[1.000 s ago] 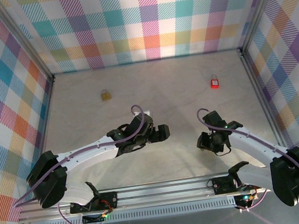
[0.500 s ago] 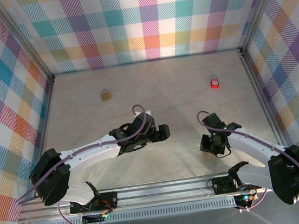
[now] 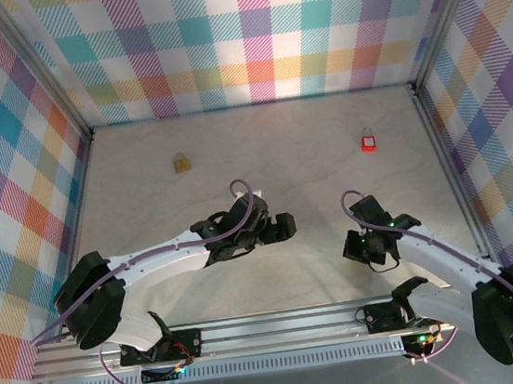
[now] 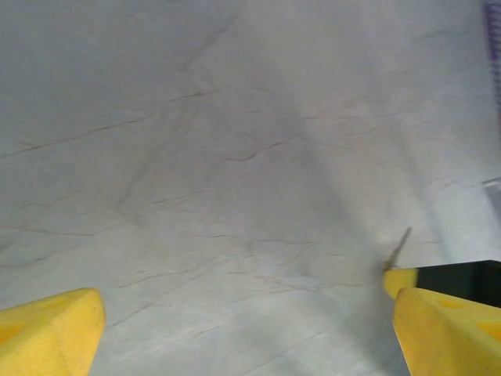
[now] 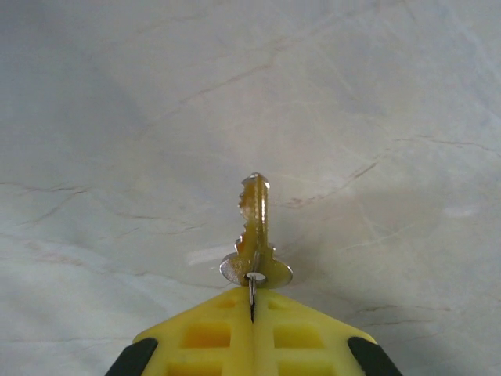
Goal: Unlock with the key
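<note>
Key (image 5: 254,227) juts from the right gripper (image 5: 252,313), which is clenched tight on the small ring through its head, low over the table (image 3: 280,152). The left gripper (image 3: 281,227) gapes empty. The brass padlock (image 3: 181,163) and red padlock (image 3: 368,141) lie far back.

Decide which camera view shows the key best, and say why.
The right wrist view: the key stands out from the shut right gripper, its toothed edge clear against the table. In the top view it is too small to tell at that gripper. The left wrist view faces table inside the open left gripper.
</note>
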`<state>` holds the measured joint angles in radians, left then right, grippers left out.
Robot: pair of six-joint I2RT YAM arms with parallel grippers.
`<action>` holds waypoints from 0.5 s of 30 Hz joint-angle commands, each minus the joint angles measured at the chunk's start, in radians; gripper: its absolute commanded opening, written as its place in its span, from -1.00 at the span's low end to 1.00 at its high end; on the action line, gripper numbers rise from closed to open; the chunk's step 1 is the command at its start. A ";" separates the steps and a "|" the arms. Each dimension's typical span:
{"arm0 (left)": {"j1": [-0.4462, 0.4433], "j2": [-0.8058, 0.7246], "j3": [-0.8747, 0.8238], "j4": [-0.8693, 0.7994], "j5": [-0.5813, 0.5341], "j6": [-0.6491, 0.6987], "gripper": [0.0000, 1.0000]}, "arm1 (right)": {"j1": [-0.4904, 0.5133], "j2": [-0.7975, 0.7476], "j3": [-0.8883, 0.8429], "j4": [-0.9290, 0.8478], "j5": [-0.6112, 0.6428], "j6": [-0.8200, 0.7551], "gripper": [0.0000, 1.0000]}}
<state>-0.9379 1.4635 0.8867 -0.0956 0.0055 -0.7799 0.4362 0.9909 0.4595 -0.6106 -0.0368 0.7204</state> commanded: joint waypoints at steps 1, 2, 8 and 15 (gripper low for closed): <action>-0.023 0.024 -0.016 0.197 0.098 -0.103 0.86 | 0.010 -0.070 0.045 -0.004 -0.065 -0.045 -1.00; -0.027 0.038 -0.020 0.248 0.122 -0.133 0.85 | 0.012 -0.093 0.059 0.003 -0.092 -0.065 -1.00; -0.051 0.122 -0.058 0.598 0.231 -0.336 0.77 | 0.042 -0.157 0.140 0.055 -0.225 -0.167 -1.00; -0.056 0.137 -0.142 0.772 0.183 -0.489 0.64 | 0.154 -0.173 0.172 0.142 -0.264 -0.244 -1.00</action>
<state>-0.9882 1.6112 0.7712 0.5331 0.2001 -1.1687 0.5468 0.8272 0.6014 -0.5190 -0.2543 0.5434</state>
